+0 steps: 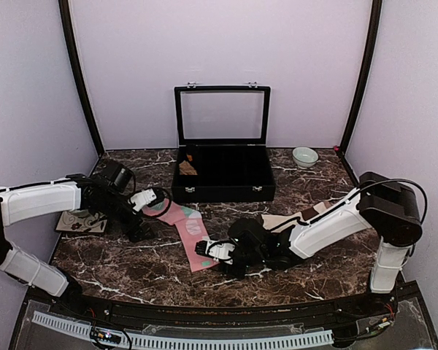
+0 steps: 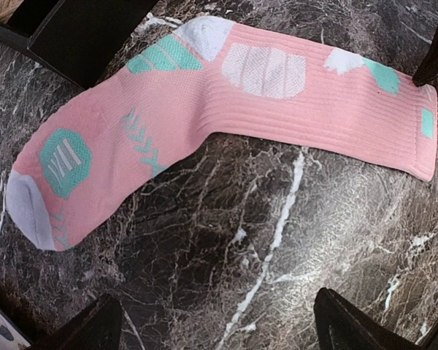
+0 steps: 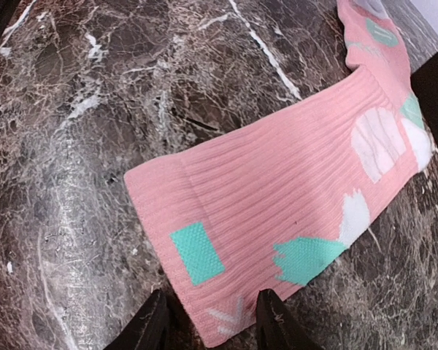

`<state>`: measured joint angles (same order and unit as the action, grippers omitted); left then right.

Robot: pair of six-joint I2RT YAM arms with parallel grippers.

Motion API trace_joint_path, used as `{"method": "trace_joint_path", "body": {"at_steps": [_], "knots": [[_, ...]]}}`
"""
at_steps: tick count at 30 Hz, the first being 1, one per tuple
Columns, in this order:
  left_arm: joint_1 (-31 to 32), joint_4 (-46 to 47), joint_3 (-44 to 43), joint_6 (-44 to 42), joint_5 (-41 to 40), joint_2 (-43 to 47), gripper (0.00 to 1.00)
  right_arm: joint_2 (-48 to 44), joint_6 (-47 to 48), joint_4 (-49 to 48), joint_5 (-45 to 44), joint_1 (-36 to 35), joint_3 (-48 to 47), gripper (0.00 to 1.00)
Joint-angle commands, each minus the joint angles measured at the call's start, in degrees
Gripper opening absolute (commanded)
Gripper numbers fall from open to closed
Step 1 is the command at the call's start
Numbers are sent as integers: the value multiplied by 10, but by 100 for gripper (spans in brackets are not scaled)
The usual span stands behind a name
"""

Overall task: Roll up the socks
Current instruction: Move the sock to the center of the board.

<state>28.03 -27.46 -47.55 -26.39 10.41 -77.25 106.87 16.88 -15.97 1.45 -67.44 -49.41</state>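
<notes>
1. The pink sock [image 2: 226, 109] is lying flat just in front of the black box [image 1: 223, 175], spread for rolling.
2. The right gripper [image 3: 213, 321], jaws partly open, is straddling the cuff, the end farthest from the box, likely to start the roll.
3. The left gripper [image 2: 219, 324] is hovering wide open and empty above bare table in front of the toe half.

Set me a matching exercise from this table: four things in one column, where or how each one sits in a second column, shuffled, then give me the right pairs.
Things
1. pink fabric sock with mint and white patches
2. cream-beige sock with brown bands
3. black display case with clear lid
4. small pale green bowl

Places or states
A. far right, near the back wall
B. back centre, lid standing open
C. spread flat, front centre
D. partly under the right arm

Pairs: 1-C, 2-D, 3-B, 4-A
</notes>
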Motion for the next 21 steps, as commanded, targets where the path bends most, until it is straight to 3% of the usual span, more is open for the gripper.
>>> {"method": "trace_joint_path", "body": {"at_steps": [1,8,15,21], "knots": [[-1,-25,16,-7,17,32,94,19,10,22,26,0,-7,36],[-1,-30,23,-16,10,47,94,37,-4,35,31,-1,-30,8],[-1,-38,42,-29,34,80,94,40,-55,39,45,-13,-59,0],[4,-58,50,-39,96,102,92,77,-191,77,46,-15,-128,3]]}}
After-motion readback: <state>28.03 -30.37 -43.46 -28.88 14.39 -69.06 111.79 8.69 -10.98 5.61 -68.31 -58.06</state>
